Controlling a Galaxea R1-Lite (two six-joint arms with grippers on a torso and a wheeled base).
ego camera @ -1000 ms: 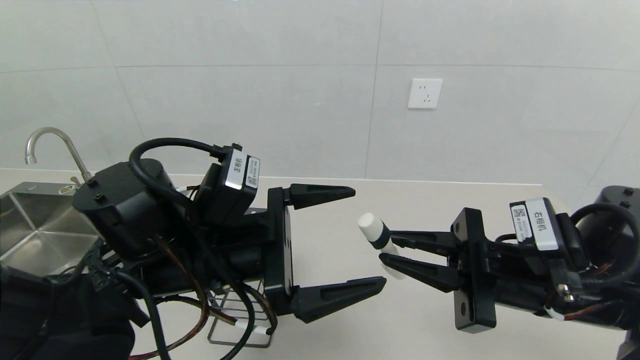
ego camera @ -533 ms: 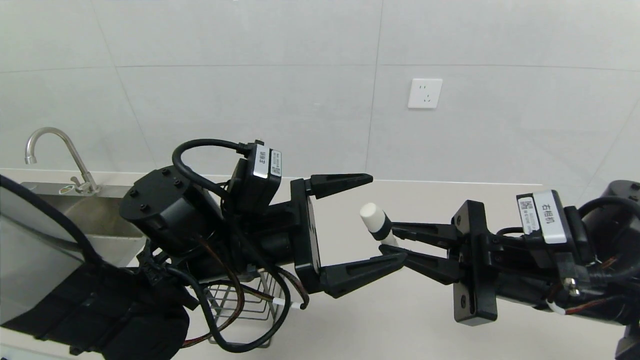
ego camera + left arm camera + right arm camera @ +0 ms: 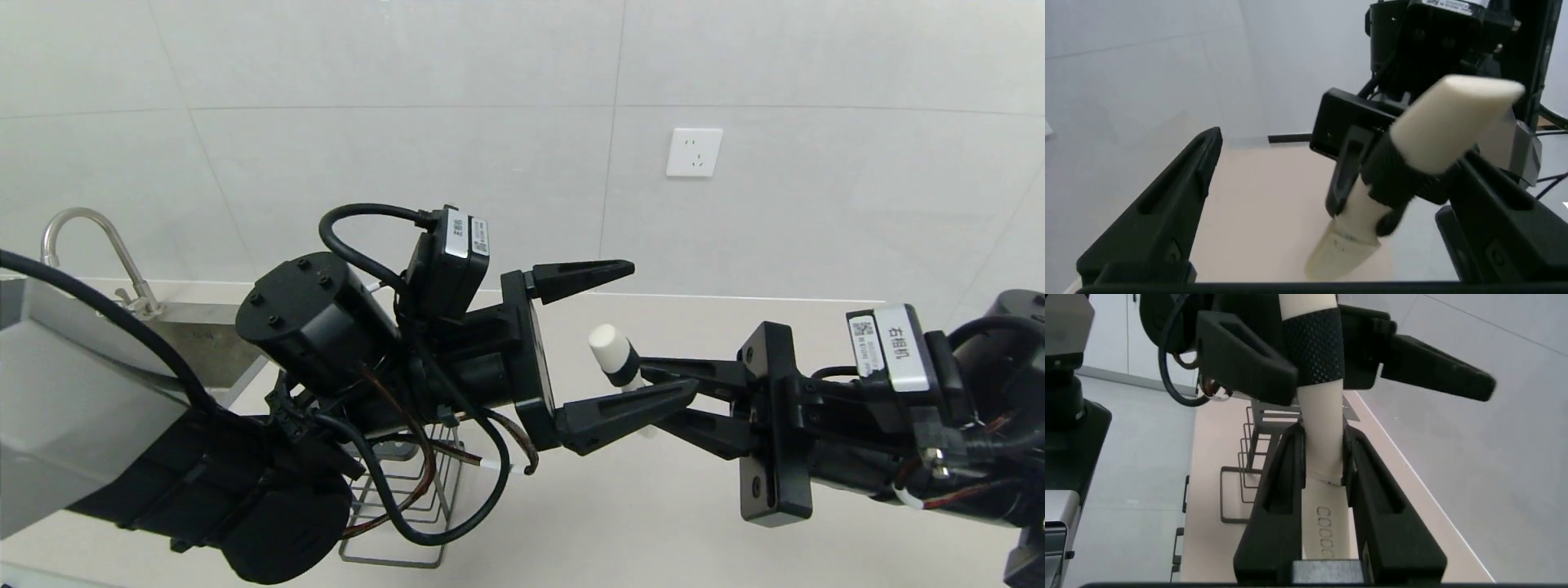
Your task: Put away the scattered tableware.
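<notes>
A cream-white utensil handle (image 3: 608, 347) with a black textured band is held above the counter, my right gripper (image 3: 641, 396) shut on it below the band. In the right wrist view the handle (image 3: 1319, 433) runs up between that gripper's fingers (image 3: 1282, 482). My left gripper (image 3: 657, 327) is open, one finger above the handle's free end and one below, without touching it. The left wrist view shows the handle (image 3: 1429, 139) tilted between its own spread fingers (image 3: 1184, 196), with the right gripper (image 3: 1372, 188) clamped on it. The utensil's working end is hidden.
A wire rack (image 3: 400, 523) stands on the beige counter (image 3: 653, 531) beneath my left arm, also seen in the right wrist view (image 3: 1261, 457). A steel sink (image 3: 196, 343) with a faucet (image 3: 82, 237) lies at the left. A wall socket (image 3: 694, 153) sits on the tiled wall.
My left arm has moved right and slightly up, so its open fingers now straddle the handle's end. The right gripper has barely moved, still holding the utensil.
</notes>
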